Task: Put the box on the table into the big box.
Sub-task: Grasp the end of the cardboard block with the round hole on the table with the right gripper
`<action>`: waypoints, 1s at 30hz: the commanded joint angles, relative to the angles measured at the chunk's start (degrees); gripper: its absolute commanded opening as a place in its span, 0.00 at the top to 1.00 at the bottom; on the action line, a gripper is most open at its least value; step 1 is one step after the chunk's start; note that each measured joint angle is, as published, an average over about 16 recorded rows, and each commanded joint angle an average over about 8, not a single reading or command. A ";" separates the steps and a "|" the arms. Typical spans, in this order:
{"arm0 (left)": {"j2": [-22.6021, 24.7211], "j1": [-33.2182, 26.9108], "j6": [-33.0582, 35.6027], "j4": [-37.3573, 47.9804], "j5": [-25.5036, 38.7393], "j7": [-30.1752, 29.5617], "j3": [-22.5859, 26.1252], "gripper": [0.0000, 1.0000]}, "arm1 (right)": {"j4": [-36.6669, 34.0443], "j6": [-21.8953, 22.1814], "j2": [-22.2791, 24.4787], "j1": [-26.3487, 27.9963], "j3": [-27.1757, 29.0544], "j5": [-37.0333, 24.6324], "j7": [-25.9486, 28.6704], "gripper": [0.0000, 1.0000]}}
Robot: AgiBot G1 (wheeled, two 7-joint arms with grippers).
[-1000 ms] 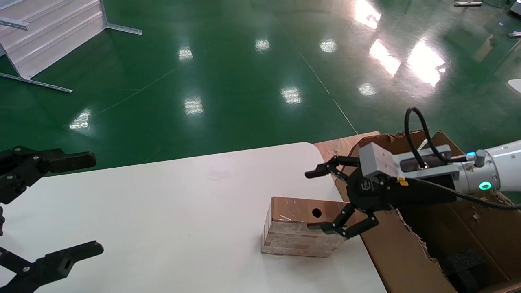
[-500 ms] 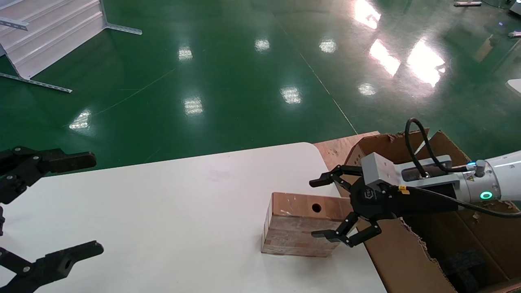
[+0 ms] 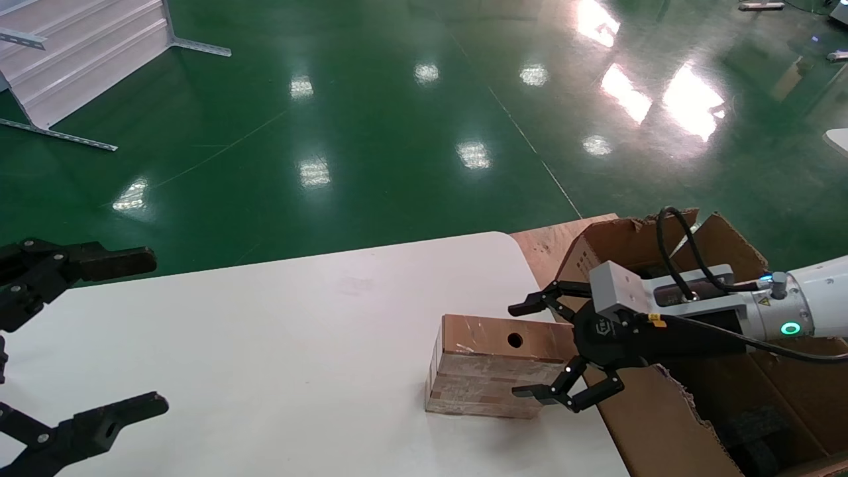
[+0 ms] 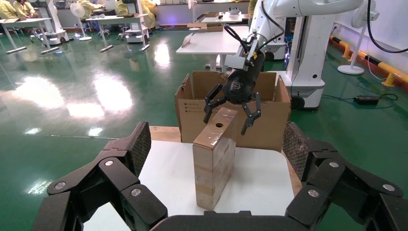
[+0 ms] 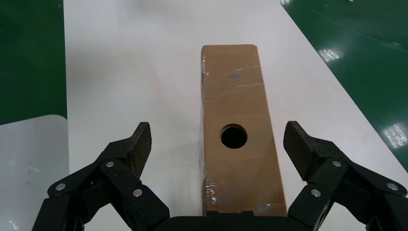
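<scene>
The small brown box (image 3: 490, 374) stands on its edge near the right end of the white table (image 3: 265, 344), its narrow top face with the round black hole up. My right gripper (image 3: 533, 351) is open at the box's right end, one finger on each side and neither touching. In the right wrist view the box (image 5: 235, 130) runs between the open fingers (image 5: 130, 149). The big box (image 3: 695, 397) stands just right of the table. My left gripper (image 3: 142, 331) is open and empty at the table's left. In the left wrist view the box (image 4: 214, 159) stands ahead.
Black foam blocks (image 3: 755, 430) lie inside the big box, whose near wall has a ragged torn edge. A brown board (image 3: 550, 242) lies under the carton's far side. Green floor lies beyond the table. White metal frames (image 3: 86, 53) stand far left.
My right gripper has moved down and a little to the right, so its open fingers now straddle the box's right end lower. The box and left arm have not moved.
</scene>
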 commanded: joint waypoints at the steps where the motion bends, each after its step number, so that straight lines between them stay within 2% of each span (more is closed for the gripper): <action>1: 0.00 0.00 0.00 0.00 0.00 0.00 0.00 0.00 | -0.24 -0.01 0.02 0.18 -0.38 0.16 -0.13 0.00; 30: -0.01 0.01 -0.02 0.01 -0.02 0.02 0.02 0.00 | -2.60 0.08 -0.61 1.78 -4.75 2.37 -1.78 0.00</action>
